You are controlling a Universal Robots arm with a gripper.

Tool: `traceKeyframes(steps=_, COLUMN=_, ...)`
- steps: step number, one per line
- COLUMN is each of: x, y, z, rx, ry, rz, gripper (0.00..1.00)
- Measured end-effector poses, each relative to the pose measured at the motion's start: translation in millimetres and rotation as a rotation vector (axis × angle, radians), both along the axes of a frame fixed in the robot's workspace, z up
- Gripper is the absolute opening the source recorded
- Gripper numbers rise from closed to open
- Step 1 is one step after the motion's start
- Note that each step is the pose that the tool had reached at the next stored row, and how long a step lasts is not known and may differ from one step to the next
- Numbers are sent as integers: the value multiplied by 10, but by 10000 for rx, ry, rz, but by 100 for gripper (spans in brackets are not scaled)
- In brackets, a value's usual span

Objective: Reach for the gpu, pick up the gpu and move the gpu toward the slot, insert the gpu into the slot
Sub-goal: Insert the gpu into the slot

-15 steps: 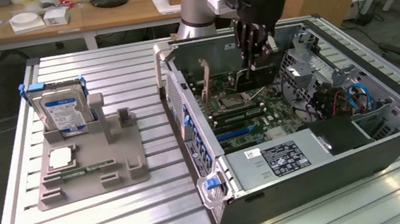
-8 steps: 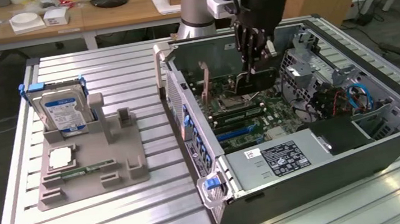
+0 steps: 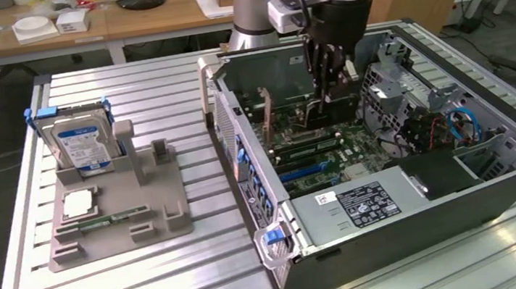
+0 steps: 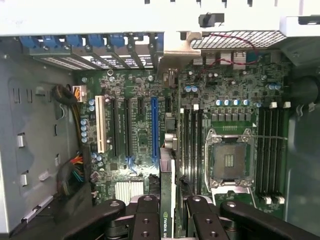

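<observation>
Nearest the wrist camera, the black gripper (image 4: 171, 201) is closing its jaws on the gpu (image 4: 167, 175) — one finger pressing each flat face, so the card is showing edge-on between them with a green-and-white label facing up. In the exterior view the gripper (image 3: 327, 96) is reaching down into the open computer case (image 3: 419, 192), and the gpu (image 3: 342, 111) is hanging upright under it as a dark slab over the motherboard (image 3: 312, 145).

The card is looking thin, stiff and light, so I am judging weight to be no trouble. The worry is fragility and twist — a board like this is best gripped on its broad faces near the upper edge, away from the contact edge, much as it is being held here.

In the wrist view the lower edge is sitting just beside the long blue slot (image 4: 154, 125) and running parallel to it. Whether it is touching the board I cannot tell. Past the memory slots, the bare processor socket (image 4: 227, 160) is lying open.

Well apart on the metal table (image 3: 157, 287), the grey holder (image 3: 122, 233) is carrying a hard drive (image 3: 80, 143).
</observation>
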State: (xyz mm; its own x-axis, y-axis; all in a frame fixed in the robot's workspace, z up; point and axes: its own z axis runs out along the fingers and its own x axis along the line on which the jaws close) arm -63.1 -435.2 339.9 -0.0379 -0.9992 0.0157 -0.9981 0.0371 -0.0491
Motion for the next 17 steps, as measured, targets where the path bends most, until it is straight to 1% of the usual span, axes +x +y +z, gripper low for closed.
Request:
traceKeyframes(steps=3, x=-2, y=-27, z=-29, rx=-2, ry=-1, rz=0, gripper=25)
traceKeyframes(steps=9, x=-22, y=-47, z=-96, rx=-5, ry=-1, rz=2, gripper=25)
traceKeyframes(steps=14, x=-59, y=-56, z=-123, rx=-7, ry=0, rz=0, gripper=25)
traceKeyframes(steps=17, x=-60, y=-76, z=-131, rx=-7, ry=0, rz=1, gripper=25)
